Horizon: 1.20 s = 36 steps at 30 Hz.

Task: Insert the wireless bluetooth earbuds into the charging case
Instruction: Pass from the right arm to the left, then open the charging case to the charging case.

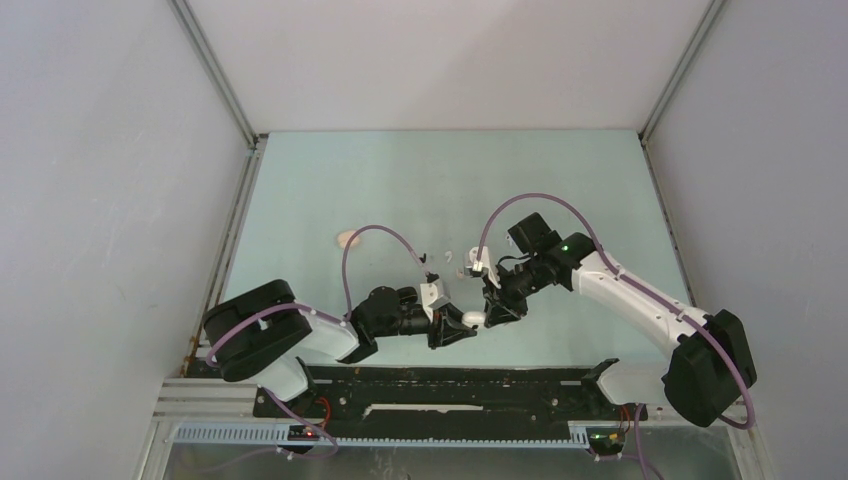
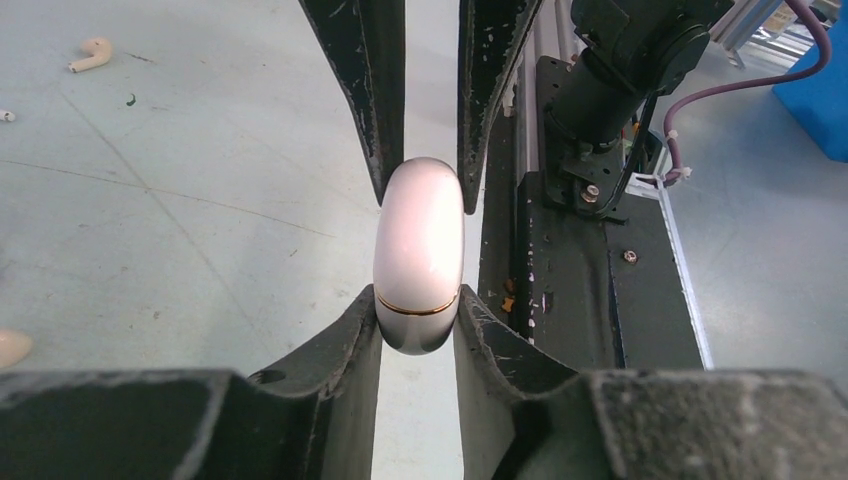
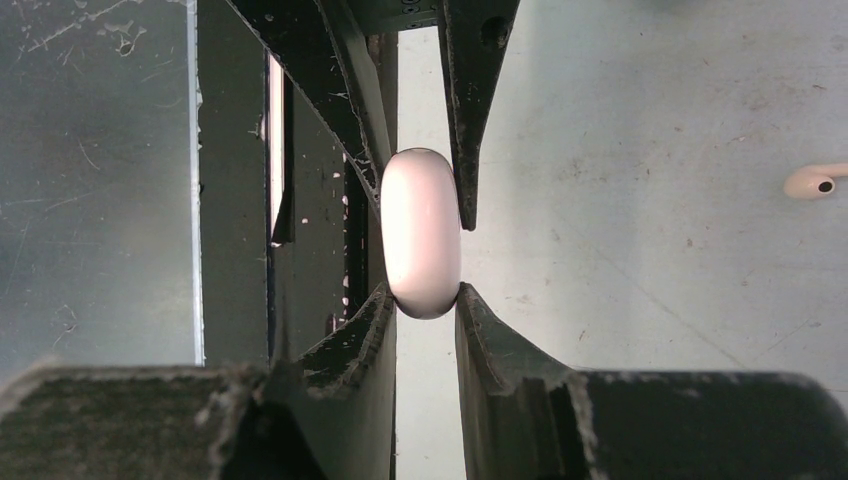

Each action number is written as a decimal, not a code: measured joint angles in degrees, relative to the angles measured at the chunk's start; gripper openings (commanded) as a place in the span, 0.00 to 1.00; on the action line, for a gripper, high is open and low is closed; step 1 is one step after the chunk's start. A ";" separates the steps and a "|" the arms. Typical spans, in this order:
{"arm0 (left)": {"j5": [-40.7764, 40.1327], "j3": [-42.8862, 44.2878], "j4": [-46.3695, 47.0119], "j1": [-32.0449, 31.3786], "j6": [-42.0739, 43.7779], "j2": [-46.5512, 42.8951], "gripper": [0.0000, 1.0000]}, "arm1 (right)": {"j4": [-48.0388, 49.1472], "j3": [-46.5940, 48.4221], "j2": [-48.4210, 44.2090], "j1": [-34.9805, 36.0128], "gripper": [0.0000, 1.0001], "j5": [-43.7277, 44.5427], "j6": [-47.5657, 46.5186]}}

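The charging case (image 1: 474, 319) is a shut, glossy white oval with a thin gold seam. It is held near the table's front edge between both grippers. My left gripper (image 2: 418, 305) is shut on its near end, the case (image 2: 418, 250) filling the gap. My right gripper (image 3: 424, 295) is shut on the other end of the case (image 3: 421, 232). The two pairs of fingers face each other, tips apart. A beige earbud (image 2: 92, 53) lies on the table to the far left, and a pale earbud (image 3: 815, 182) shows at the right edge. Tiny black (image 1: 427, 257) and white (image 1: 449, 256) earbuds lie behind the grippers.
A beige piece (image 1: 347, 238) lies alone on the pale green table (image 1: 400, 180), left of centre. The black base rail (image 2: 570, 290) and the arm mounts run close beside the case at the front edge. Grey walls enclose the table on three sides.
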 measured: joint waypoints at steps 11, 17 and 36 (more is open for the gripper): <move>0.42 0.00 -0.13 -0.07 0.02 -0.02 0.22 | 0.04 0.00 0.00 -0.04 0.12 0.22 0.00; 0.76 0.00 -0.15 -0.07 0.22 -0.02 0.10 | -0.02 0.00 0.00 -0.02 0.23 0.22 0.02; 1.97 0.00 -0.04 -0.85 2.27 -0.02 0.00 | -0.09 1.11 3.50 -5.11 0.55 -7.65 4.61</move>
